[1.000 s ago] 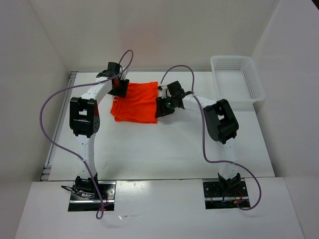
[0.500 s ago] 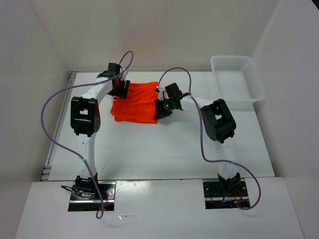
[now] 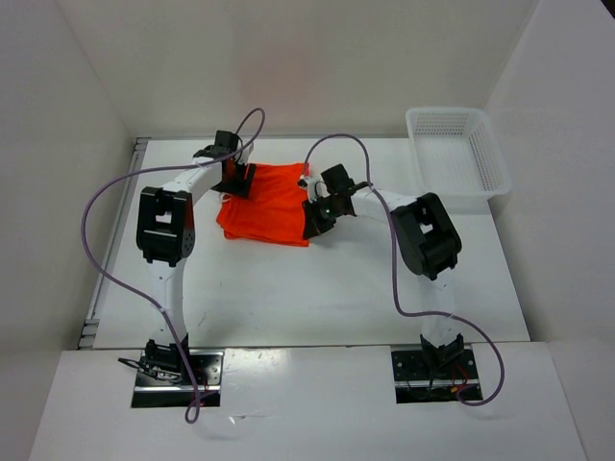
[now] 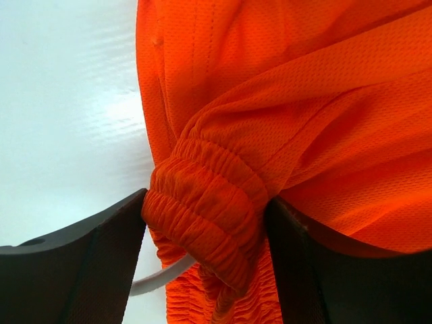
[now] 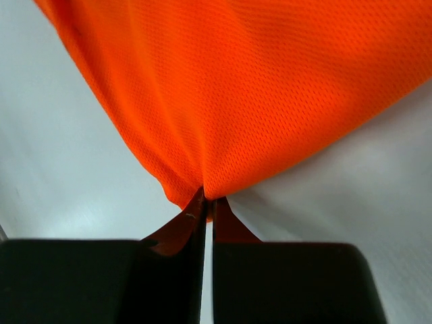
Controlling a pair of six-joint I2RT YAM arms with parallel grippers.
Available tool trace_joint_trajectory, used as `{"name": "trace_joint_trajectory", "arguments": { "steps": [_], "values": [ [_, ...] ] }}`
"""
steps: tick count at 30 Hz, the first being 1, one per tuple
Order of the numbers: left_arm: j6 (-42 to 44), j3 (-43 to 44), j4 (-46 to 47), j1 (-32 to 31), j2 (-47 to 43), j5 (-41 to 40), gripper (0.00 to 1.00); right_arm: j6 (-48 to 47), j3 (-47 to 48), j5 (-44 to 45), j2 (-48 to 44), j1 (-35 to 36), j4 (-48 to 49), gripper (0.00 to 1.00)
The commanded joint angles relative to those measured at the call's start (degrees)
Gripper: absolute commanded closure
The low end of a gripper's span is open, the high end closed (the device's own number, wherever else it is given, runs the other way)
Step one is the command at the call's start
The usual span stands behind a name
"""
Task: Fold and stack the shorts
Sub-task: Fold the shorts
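Observation:
The bright orange shorts (image 3: 269, 204) lie at the back middle of the table, between my two grippers. My left gripper (image 3: 236, 179) is at their far left corner, shut on the bunched elastic waistband (image 4: 206, 216); a loop of the white drawstring (image 4: 158, 278) hangs below it. My right gripper (image 3: 313, 219) is at the near right corner, its fingers pressed together on a pinch of the shorts' hem (image 5: 202, 192), lifting the fabric (image 5: 256, 88) into a point above the table.
A white mesh plastic basket (image 3: 457, 154) stands at the back right, beside the wall. White walls close in the table at the left, back and right. Purple cables loop above both arms.
Both grippers have shifted a little toward the near side and right, dragging the shorts with them; the cloth's right edge has bunched slightly. Both grips stay shut.

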Motion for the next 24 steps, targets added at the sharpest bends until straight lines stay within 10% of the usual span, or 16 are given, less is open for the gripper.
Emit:
{"name": "trace_joint_trajectory", "arguments": {
  "steps": [1,15,19,24],
  "values": [
    [0.2,-2.1,-2.3,-1.2,-3.4,2.7,0.24,-11.5,-3.6,-3.5,-6.7,-1.6,-7.4,0.99],
    [0.2,-6.1,-9.2,-6.5,-7.8,13.4,0.15,-30.2,-21.5,-3.8,-21.5,-6.0,-21.5,0.97],
    [0.2,-5.3,-8.7,-7.0,-7.8,16.1,0.13,-27.4,-21.2,-3.7,-23.4,-6.0,-21.0,0.24],
    [0.2,-2.4,-8.7,-7.0,-8.6,16.8,0.01,-28.0,-14.8,-1.4,-25.3,-8.5,-22.8,0.14]
  ]
}}
